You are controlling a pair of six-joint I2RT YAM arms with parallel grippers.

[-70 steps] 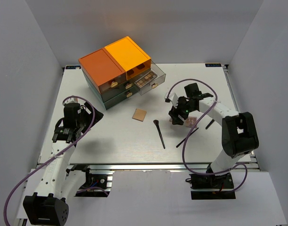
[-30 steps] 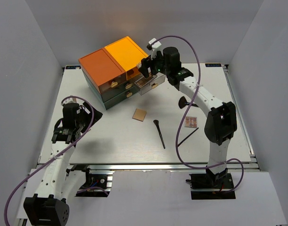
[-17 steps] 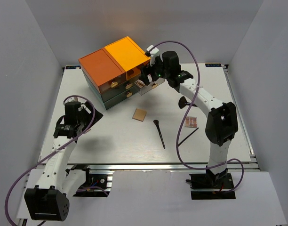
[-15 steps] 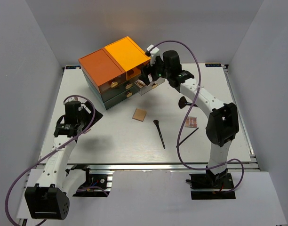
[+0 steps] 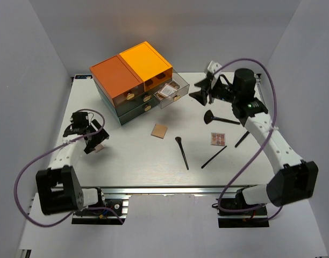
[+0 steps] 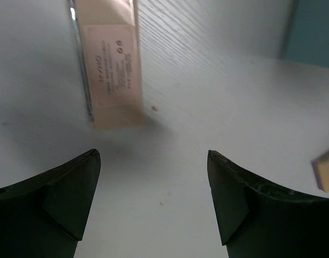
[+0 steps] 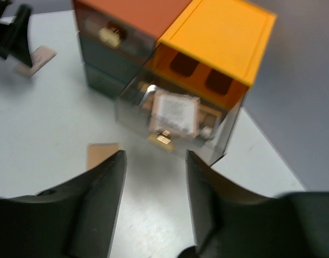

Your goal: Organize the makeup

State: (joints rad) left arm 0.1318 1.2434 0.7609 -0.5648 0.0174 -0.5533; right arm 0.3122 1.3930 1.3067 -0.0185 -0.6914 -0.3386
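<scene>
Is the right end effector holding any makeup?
No, the right end effector stands open and empty, facing the drawer box.

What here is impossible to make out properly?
- Left wrist view: the beige item runs off the top edge; its print is too blurred to read.
- Left wrist view: a tan piece is cut off by the right edge.
- Right wrist view: blur smears the open drawer and its contents.
</scene>
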